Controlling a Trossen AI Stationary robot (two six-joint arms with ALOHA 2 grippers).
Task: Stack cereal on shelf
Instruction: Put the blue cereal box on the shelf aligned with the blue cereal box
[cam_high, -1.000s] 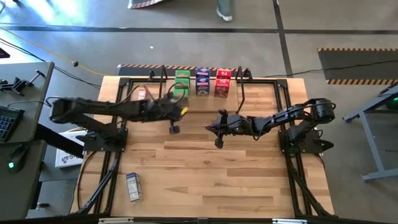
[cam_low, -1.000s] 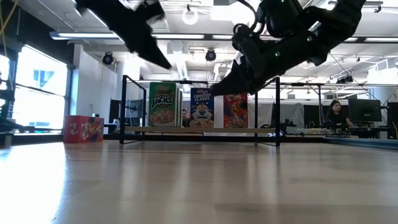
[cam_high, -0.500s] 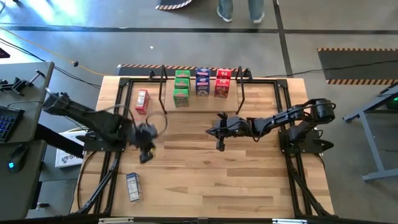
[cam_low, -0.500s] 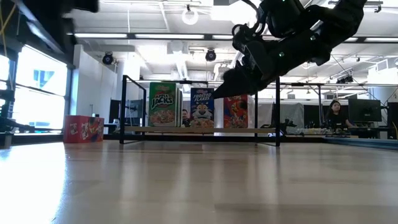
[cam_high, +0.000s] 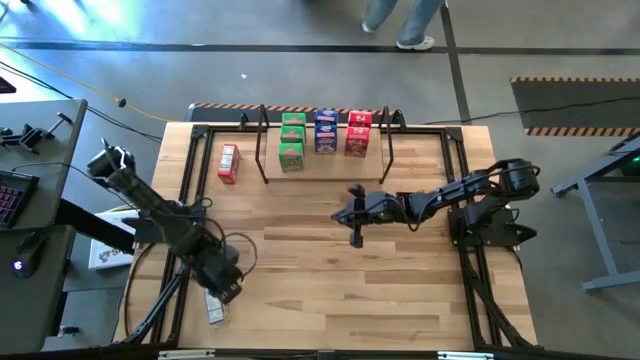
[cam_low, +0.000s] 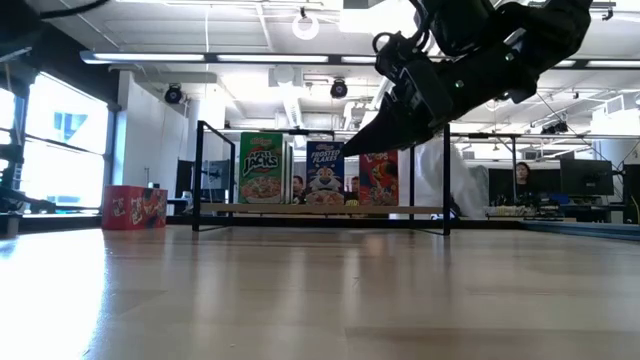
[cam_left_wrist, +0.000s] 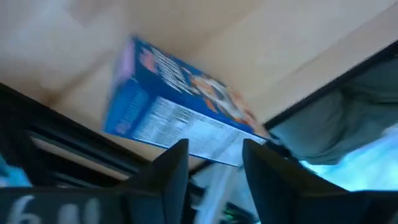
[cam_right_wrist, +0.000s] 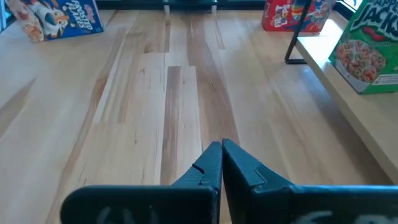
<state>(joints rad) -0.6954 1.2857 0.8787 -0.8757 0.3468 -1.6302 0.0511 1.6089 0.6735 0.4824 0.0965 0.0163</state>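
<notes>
**Left arm swings down to the stray blue box**

While the right arm waits over the middle of the table (cam_high: 330, 290), the left arm has swung away from the shelf, where it reached a second ago, to the table's near left corner. The left gripper (cam_high: 224, 287) now hangs over the blue box (cam_high: 214, 304) lying on its long side there, just beside the black frame rail (cam_high: 175, 285) along that side. In the left wrist view its fingers (cam_left_wrist: 171, 168) stand apart, with the box (cam_left_wrist: 180, 106) just beyond them and not yet between them. That reads as the start of the next pickup.

Room here is tight: the box lies close to the table edge and the rail, so I judge the grip must come from above.

Farther in, the right gripper (cam_high: 354, 222) hovers over bare wood with its fingers (cam_right_wrist: 211, 163) pressed together and holding nothing. It sits in the path back to the shelf, though open table lies to either side.

At the far edge, the shelf (cam_high: 325, 165) carries green boxes (cam_high: 292, 142), blue boxes (cam_high: 326, 130) and red boxes (cam_high: 359, 131). Another red box (cam_high: 229, 162) lies on the table just outside the shelf's left hoop (cam_high: 264, 140). A person's legs (cam_high: 405, 18) pass beyond the table.
</notes>
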